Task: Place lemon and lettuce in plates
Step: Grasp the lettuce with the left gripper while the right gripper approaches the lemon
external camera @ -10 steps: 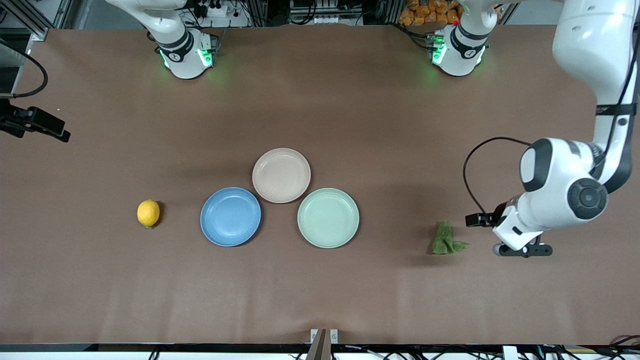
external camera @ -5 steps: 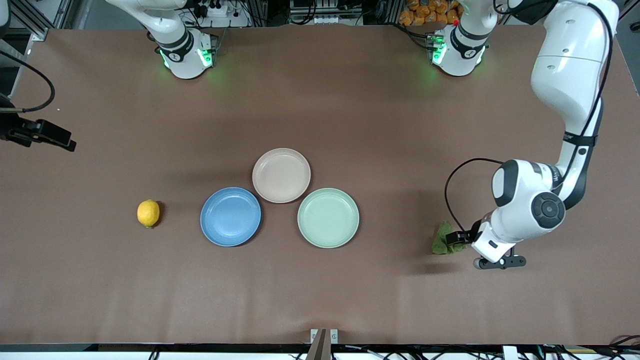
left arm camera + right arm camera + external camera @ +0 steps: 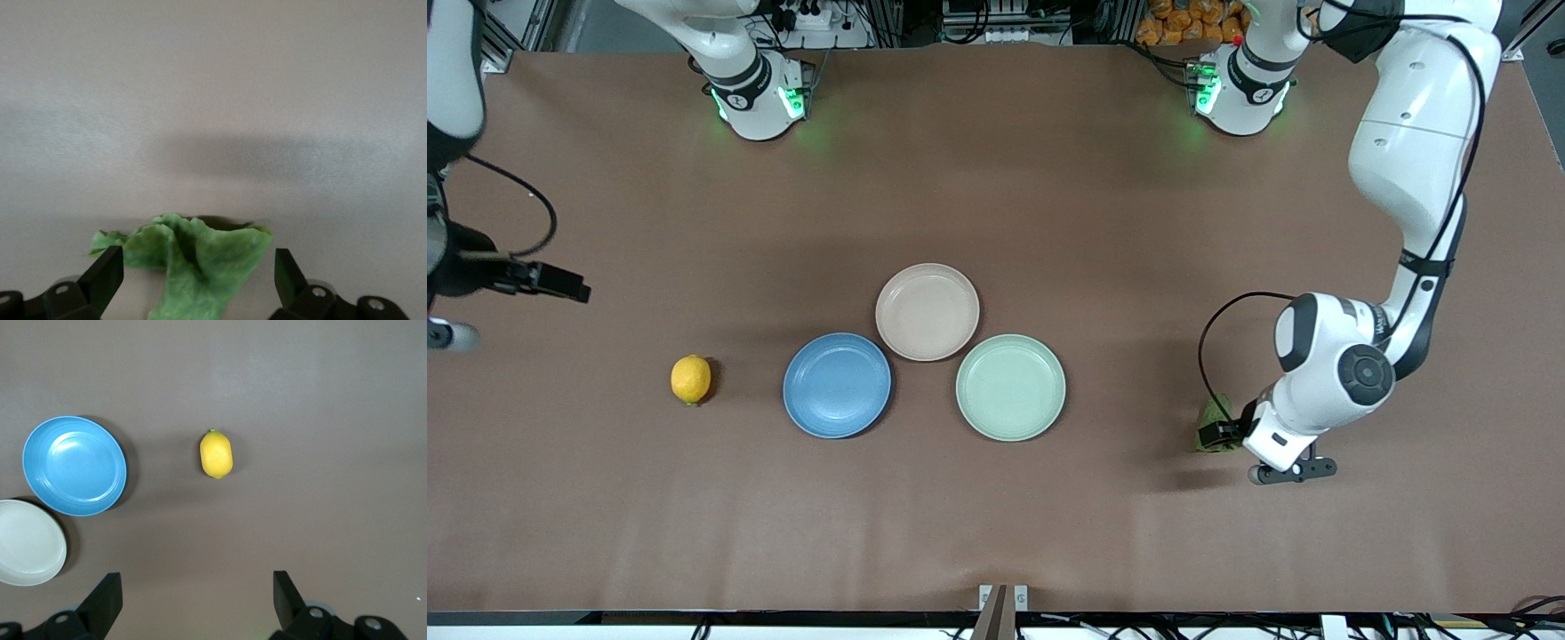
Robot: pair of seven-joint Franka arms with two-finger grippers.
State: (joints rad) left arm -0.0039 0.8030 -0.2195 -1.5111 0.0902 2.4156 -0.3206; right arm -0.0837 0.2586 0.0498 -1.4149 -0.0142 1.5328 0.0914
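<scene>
1. The left gripper [image 3: 193, 280] is spread wide, its two fingers [image 3: 103, 277] standing on both sides of the lettuce [image 3: 193, 263] without touching it, and it grasps nothing.
2. One second ago this gripper was beside the lettuce, toward the left arm's end of the table. Now it has moved over the leaf, so in the front view the wrist hides most of the lettuce [image 3: 1215, 420].
3. The lettuce itself has not moved. It lies flat on the table [image 3: 996, 498], well apart from the mint green plate [image 3: 1010, 388], toward the left arm's end.
4. The right gripper [image 3: 193, 600] is also released and empty. It has come in from the right arm's end of the table and now hangs over the bare table, with the lemon [image 3: 216, 454] seen below it and some way off.
5. The lemon [image 3: 691, 380] stays where it was, near the blue plate [image 3: 837, 385], toward the right arm's end.
6. The beige-pink plate [image 3: 927, 311] almost touches the blue plate's rim and lies farther from the front camera. All the plates hold nothing.
7. The meaning for the task seems this: both arms are in the approach, and the left one is probably ready to go down and close on the leaf.
</scene>
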